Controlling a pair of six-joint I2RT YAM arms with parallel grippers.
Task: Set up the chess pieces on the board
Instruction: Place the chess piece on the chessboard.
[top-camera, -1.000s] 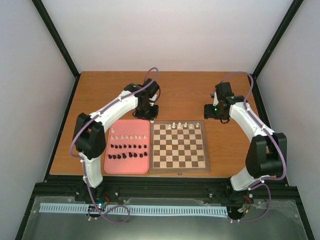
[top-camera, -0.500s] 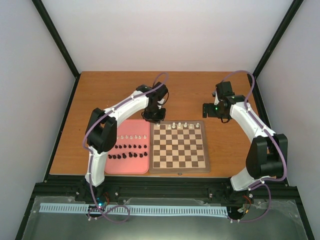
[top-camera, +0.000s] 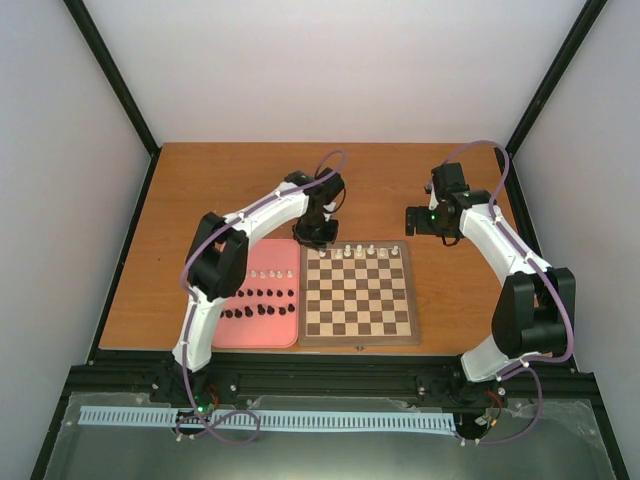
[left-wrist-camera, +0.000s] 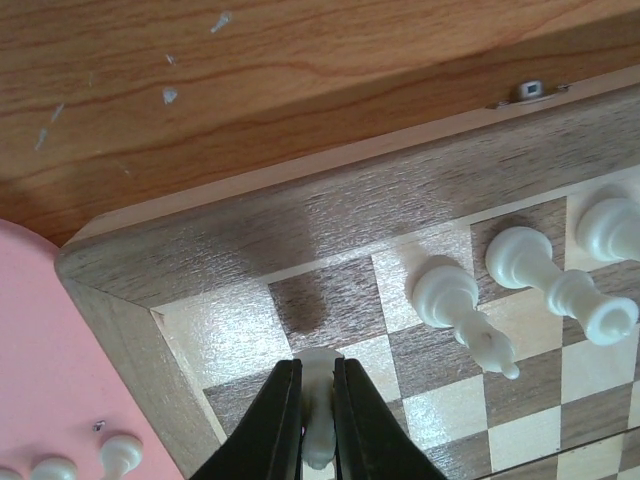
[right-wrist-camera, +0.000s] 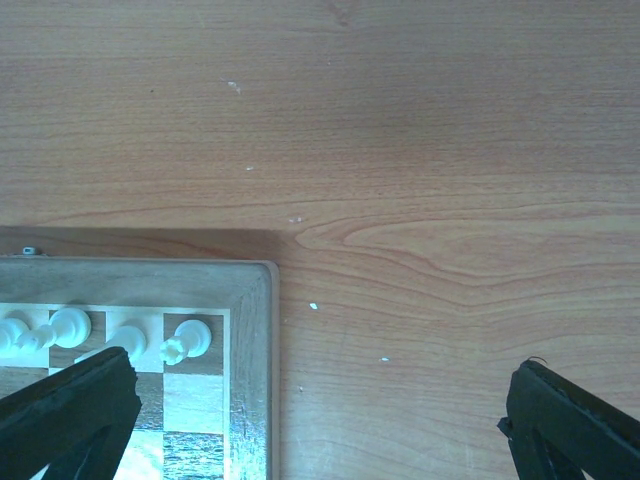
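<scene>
The board (top-camera: 360, 340) lies mid-table with several white chess pieces (top-camera: 360, 250) on its far row. My left gripper (top-camera: 318, 233) hovers over the board's far left corner (left-wrist-camera: 120, 270). In the left wrist view the left gripper (left-wrist-camera: 318, 372) is shut on a white piece (left-wrist-camera: 318, 425), held just above the corner squares. Three white pieces (left-wrist-camera: 455, 305) stand to its right. My right gripper (top-camera: 420, 222) hangs open past the board's far right corner (right-wrist-camera: 250, 290), holding nothing. A white rook (right-wrist-camera: 187, 340) stands on that corner square.
A pink tray (top-camera: 255, 335) left of the board holds a row of white pieces (top-camera: 262, 273) and two rows of black pieces (top-camera: 258, 303). Its edge (left-wrist-camera: 40, 350) shows in the left wrist view. Bare wooden table (right-wrist-camera: 420, 200) lies beyond the board.
The left arm has swung right from the tray's far edge to the board's far left corner, carrying the white piece. The right gripper has opened wider and stayed in place.
</scene>
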